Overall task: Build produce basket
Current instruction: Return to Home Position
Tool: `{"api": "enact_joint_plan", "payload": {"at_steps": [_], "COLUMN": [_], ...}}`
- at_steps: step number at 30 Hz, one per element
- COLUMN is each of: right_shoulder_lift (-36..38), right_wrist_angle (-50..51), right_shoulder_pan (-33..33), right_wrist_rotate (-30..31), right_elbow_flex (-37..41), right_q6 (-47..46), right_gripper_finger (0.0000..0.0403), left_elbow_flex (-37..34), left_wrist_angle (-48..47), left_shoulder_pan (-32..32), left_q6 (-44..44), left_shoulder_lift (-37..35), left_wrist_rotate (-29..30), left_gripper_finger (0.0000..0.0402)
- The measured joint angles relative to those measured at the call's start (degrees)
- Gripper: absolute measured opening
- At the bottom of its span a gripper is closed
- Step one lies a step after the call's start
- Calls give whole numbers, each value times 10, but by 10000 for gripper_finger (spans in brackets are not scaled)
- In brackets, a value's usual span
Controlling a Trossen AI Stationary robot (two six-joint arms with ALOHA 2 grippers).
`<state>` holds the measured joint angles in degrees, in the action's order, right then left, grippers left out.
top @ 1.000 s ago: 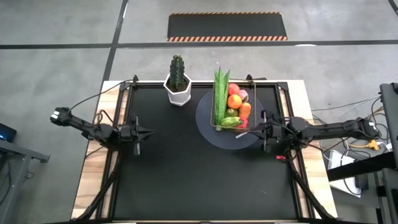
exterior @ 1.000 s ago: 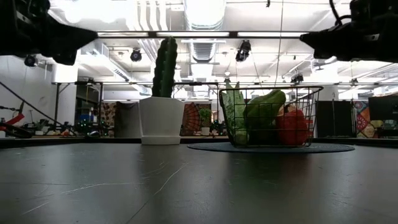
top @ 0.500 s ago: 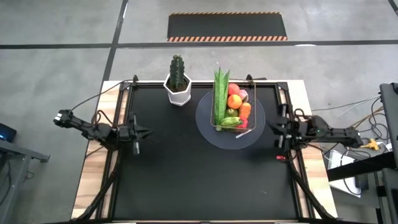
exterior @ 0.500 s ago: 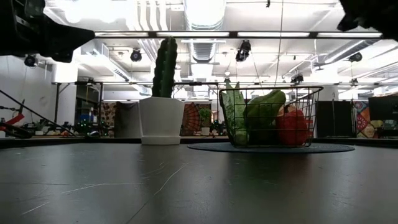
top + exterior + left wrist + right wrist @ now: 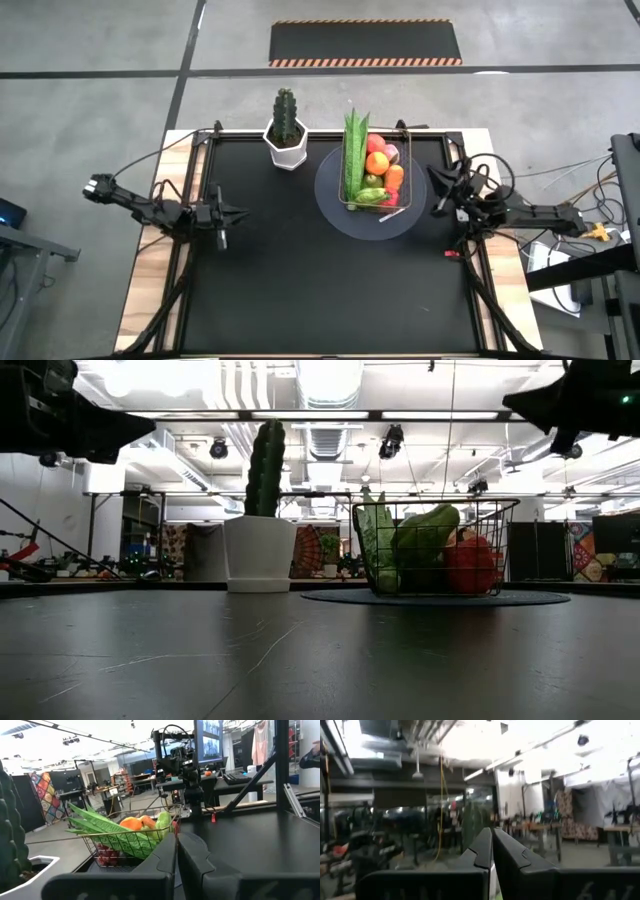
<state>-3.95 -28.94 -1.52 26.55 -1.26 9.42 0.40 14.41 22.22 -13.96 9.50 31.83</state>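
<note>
The wire basket [image 5: 372, 175] stands on a round grey plate [image 5: 333, 208] at the far middle of the black table. It holds the produce: long green beans [image 5: 352, 155], an orange [image 5: 377, 163], a carrot [image 5: 394, 178], and a green piece and a red tomato [image 5: 468, 563] at its near end. My left gripper [image 5: 240, 212] hovers shut over the table's left side and points level at the basket [image 5: 131, 840]. My right gripper [image 5: 435, 176] hovers shut to the right of the basket, tipped upward, high in the low view [image 5: 520, 402]. Neither holds anything.
A potted cactus in a white pot [image 5: 287, 137] stands just left of the plate near the far edge. The near half of the black table top [image 5: 320, 290] holds no objects. Cables and a stand [image 5: 575, 215] lie beyond the right edge.
My right gripper has drawn back from the basket's near right corner toward the table's right edge. It has risen a little, tipped upward and swung toward the far edge while staying shut. The basket and produce have not moved.
</note>
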Motion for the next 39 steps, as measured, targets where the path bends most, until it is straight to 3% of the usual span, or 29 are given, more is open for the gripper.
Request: {"api": "enact_joint_plan", "payload": {"at_steps": [5,13,20,39], "right_shoulder_lift": [39,39,40,23], "right_wrist_angle": [116,215,268,269], "right_shoulder_pan": [-4,-15,-29,-58], "right_wrist_rotate": [-33,-200,-210,-206], "right_elbow_flex": [6,6,6,6], "right_q6": [8,61,136,100], "right_gripper_finger": [8,9,9,9], "left_elbow_flex": [0,0,0,0], "left_wrist_angle": [1,0,0,0], "left_shoulder_pan": [0,0,0,0], "left_q6": [0,0,0,0], "left_shoulder_lift": [12,29,42,78], "left_wrist_rotate": [0,-1,-1,-1], "left_gripper_finger": [0,0,0,0]}}
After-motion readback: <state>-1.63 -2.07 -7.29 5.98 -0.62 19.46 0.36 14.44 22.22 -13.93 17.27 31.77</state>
